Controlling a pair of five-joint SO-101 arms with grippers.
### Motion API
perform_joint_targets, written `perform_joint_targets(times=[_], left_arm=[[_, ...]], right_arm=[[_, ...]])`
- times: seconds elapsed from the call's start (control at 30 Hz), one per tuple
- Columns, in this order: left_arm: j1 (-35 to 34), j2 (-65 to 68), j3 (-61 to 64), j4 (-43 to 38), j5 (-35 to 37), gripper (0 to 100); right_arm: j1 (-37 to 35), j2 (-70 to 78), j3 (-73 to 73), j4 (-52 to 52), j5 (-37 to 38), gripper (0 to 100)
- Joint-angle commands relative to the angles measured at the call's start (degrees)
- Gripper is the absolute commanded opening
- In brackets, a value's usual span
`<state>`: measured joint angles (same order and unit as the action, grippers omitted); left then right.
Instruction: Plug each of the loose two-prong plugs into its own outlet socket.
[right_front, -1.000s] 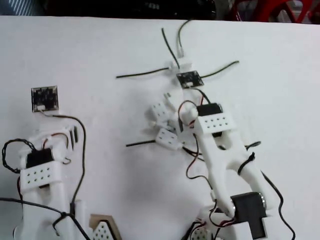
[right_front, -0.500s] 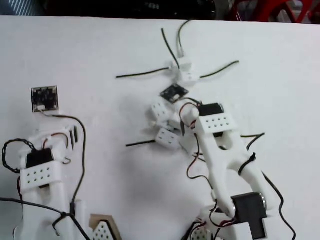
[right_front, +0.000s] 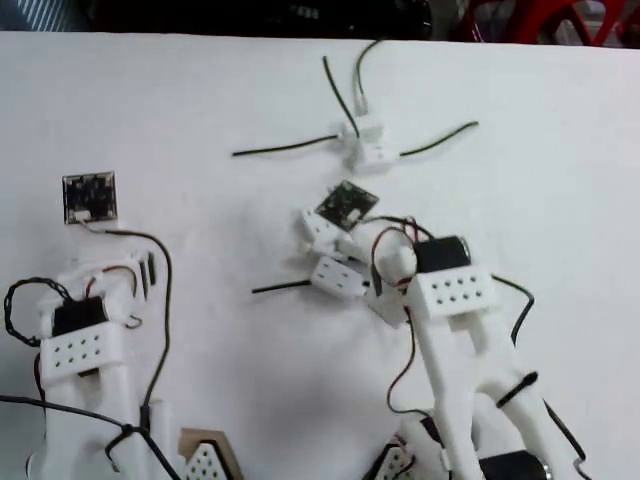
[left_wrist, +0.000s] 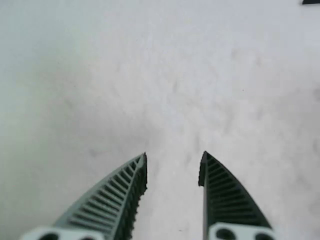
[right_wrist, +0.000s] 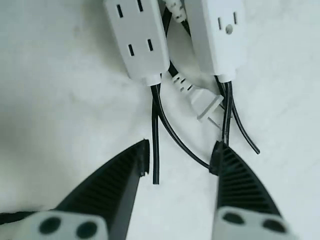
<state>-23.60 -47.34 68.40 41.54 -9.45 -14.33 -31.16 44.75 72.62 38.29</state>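
Note:
Two white outlet blocks lie side by side just beyond my right gripper, which is open with nothing held. A white two-prong plug lies loose between the blocks' near ends, its prongs toward the fingertips, amid black cords. From above, the blocks sit mid-table beside the right gripper. More white plug pieces with black cords lie farther back. My left gripper is open over bare table, at the near left.
A small black square board sits above the outlet blocks at the right arm's front end. Another black board lies beyond the left arm. Loose black cords spread from the far pieces. A tan-edged part sits at the near edge.
The right arm has drawn back toward the near edge. The black board by it shifted from beside the far white pieces to over the outlet blocks. The left arm has stayed still.

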Motion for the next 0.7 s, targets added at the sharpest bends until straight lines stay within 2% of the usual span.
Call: perform_joint_targets(times=[0.0,0.13,0.67], left_arm=[[-0.4,-1.71,-0.44,-1.32,0.0,18],[-0.4,-1.71,-0.44,-1.32,0.0,18],[-0.4,-1.71,0.53,-2.9,0.0,18]], right_arm=[[0.13,-2.51,3.25,-6.29,2.64,19.7],[-0.04,-0.57,6.51,-12.18,8.7,19.7],[2.51,17.45,6.77,-29.49,9.23,19.7]])
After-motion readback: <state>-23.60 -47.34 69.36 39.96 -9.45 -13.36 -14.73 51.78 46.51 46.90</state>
